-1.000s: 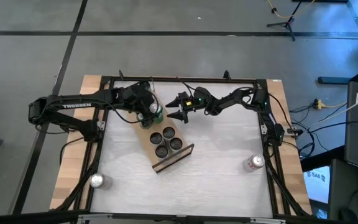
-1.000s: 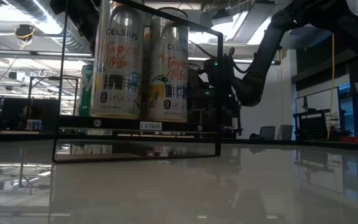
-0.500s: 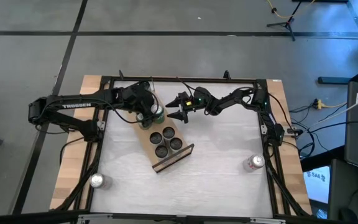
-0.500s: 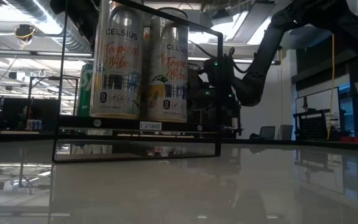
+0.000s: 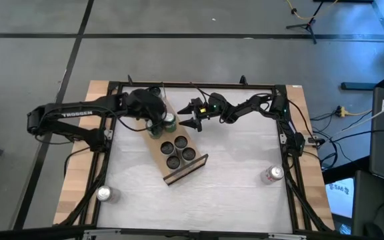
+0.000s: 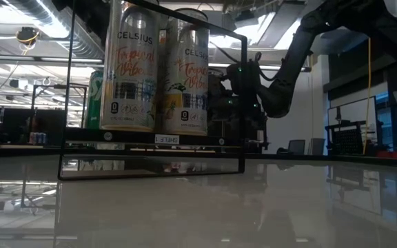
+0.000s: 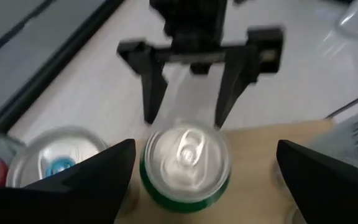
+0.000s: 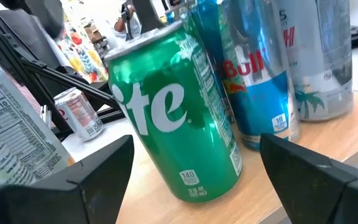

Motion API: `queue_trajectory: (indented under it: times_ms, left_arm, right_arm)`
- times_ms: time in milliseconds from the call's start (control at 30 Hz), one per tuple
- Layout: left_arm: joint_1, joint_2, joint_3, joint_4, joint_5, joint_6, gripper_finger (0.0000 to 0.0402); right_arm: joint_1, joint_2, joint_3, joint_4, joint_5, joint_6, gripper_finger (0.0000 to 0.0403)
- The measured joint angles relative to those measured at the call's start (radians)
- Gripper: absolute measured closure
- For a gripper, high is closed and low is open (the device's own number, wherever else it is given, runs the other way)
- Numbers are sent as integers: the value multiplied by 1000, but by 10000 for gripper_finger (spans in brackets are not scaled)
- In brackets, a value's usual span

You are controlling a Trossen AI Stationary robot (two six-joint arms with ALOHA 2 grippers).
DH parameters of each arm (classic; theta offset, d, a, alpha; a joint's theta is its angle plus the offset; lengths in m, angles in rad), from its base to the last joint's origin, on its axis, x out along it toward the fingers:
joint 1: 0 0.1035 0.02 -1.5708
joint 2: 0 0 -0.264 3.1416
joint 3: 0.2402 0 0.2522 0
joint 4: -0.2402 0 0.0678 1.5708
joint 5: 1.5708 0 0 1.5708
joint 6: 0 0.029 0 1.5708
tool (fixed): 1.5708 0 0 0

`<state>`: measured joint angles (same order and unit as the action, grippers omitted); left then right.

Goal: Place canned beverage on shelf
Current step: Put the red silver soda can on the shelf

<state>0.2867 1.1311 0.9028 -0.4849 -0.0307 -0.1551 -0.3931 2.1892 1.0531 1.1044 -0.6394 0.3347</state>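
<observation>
Hiding shelf (image 5: 179,155) corner, left gripper (image 5: 157,123) spread wide over green can (image 7: 186,163).

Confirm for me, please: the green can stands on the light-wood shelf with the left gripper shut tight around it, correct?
Not quite: the green can does stand on the light-wood shelf, but the left gripper is open, its fingers clear of the can's sides, as the left wrist view shows.

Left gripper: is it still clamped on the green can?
No, the left gripper stands open, its fingers clear of the green can on either side.
</observation>
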Motion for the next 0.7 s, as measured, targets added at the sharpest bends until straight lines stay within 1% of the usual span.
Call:
queue_trajectory:
  times_ms: [167, 300, 467, 633, 700]
  left_arm:
    - [0, -39, 0, 56, 24, 0, 23]
    - [-10, -66, 0, 104, 25, 0, 23]
    - [-35, -83, 0, 128, 50, 0, 23]
    - [-65, -84, 0, 173, 61, -105, 23]
    - [-69, -85, 0, 176, 112, -113, 23]
  right_arm:
    - [-1, -1, 0, 5, 0, 0, 61]
    - [-1, -1, 0, 7, -8, 0, 61]
    - [-1, -15, 1, 14, -17, 0, 61]
    - [-6, -34, 1, 14, -34, 0, 61]
    - [-9, -44, 1, -8, -34, 0, 61]
